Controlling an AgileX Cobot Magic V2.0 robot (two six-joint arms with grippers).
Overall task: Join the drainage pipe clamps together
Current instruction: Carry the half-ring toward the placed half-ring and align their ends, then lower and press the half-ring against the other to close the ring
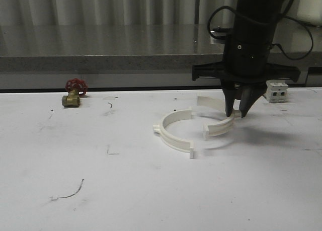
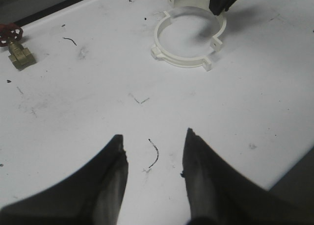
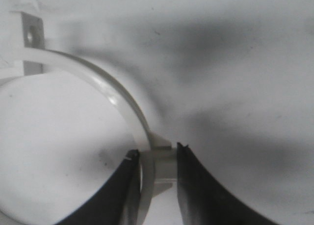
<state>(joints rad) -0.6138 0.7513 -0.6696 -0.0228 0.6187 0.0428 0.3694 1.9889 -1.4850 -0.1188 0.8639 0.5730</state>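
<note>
Right end effector [image 1: 236,113]: I am seeing its two dark fingers pointing down and closing narrowly on the band of the right-hand white plastic semicircular half-ring [image 1: 220,121]; in the right wrist view the fingertips [image 3: 189,163] are sitting on either side of a lug on that band.
Left end effector [image 2: 153,154]: I am holding it partly open over bare counter, gripping nothing, with only a short dark scribble mark [image 2: 154,154] lying between the fingers.
Clamp halves: the left-hand white plastic semicircular half-ring [image 1: 173,130] is lying flat near the middle of the counter, and the gripped half is facing it so the two are forming a wide ring; I am seeing a gap at the near end tabs in the front view, and I cannot tell whether the far tabs are touching.
Open room: the white counter [image 1: 151,190] is lying bare in front of the ring and to its left.
Far edge: a brass valve with a red handwheel [image 1: 74,92] is sitting well to the left, and a white boxy breaker [image 1: 276,91] is sitting just behind the right arm, both near the back edge.
Containers: I am seeing bare counter inside the ring.
</note>
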